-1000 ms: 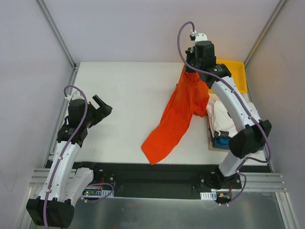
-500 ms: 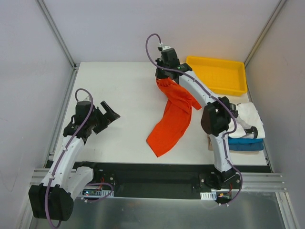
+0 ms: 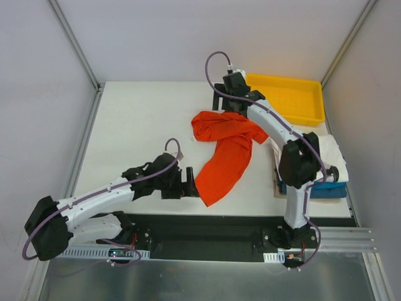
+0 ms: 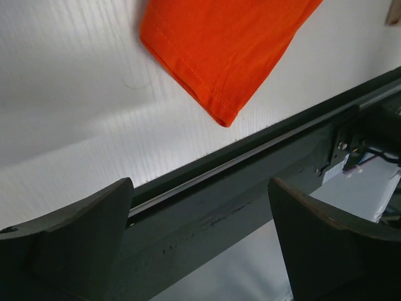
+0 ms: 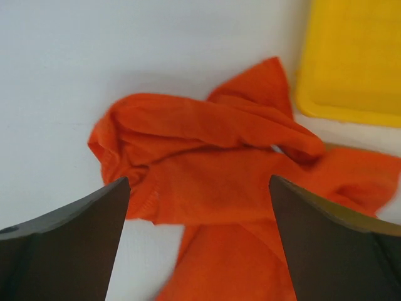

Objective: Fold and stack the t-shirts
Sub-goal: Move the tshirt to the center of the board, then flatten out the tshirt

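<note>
**Top view.** A second ago the right gripper was clamped on the shirt and held it up over the far side of the table. We now find its jaws apart and the shirt released. The shirt lies on the table, bunched at its far end beside the tray, with a long tail running to the near edge. The left gripper has swung in from the left side and sits just beside that tail. The white and blue shirts lie at the right edge.

**Left wrist.** The jaws stand wide with nothing between them. The hem corner of the shirt lies ahead, apart from the fingers.

**Right wrist.** The jaws are open and empty above the crumpled shirt.

We judge the shirt delivered but not flat. It needs spreading before any fold, and the near corner looks like the left gripper's likely next hold.
</note>
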Tool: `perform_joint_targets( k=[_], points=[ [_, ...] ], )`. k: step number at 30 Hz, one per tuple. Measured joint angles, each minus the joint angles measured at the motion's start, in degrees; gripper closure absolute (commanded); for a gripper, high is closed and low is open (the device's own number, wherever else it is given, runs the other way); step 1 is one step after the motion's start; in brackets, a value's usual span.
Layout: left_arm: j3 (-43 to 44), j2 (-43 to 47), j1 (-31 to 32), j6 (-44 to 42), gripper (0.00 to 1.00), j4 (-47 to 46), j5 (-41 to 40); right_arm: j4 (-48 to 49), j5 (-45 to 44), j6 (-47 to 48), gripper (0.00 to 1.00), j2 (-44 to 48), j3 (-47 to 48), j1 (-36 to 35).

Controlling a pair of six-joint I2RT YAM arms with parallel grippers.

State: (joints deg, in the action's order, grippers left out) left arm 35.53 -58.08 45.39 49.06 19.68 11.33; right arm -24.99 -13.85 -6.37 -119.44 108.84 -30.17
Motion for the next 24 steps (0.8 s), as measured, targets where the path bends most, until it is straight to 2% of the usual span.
perform_joint_targets(
  k=[3,10,16,20,21,24],
  points=[
    [0.42,-5.73,5.29,1.16,0.28,-1.01,-0.5,-0.79,-3.1,-0.09,0.03,11.65,-10.38,1.18],
    [8.13,-22.62,11.98,1.01,0.4,-4.48,0.28,-0.52,-7.41,-3.04,0.03,36.94,-26.95,5.92],
    [12.59,-30.75,13.64,1.46,0.49,-5.97,-0.42,-1.81,-10.69,-4.57,0.03,46.88,-37.11,7.37],
    [14.25,-34.38,13.94,2.03,0.6,-6.38,-1.4,-3.37,-13.0,-4.87,0.03,49.92,-41.05,7.45],
    [14.58,-35.19,13.97,2.1,0.64,-6.43,-1.44,-3.63,-13.46,-4.96,0.03,50.6,-41.59,7.54],
    [16.26,-37.62,14.16,2.97,0.87,-6.86,-1.4,-4.33,-14.82,-4.98,0.03,53.0,-42.91,8.07]
  ],
)
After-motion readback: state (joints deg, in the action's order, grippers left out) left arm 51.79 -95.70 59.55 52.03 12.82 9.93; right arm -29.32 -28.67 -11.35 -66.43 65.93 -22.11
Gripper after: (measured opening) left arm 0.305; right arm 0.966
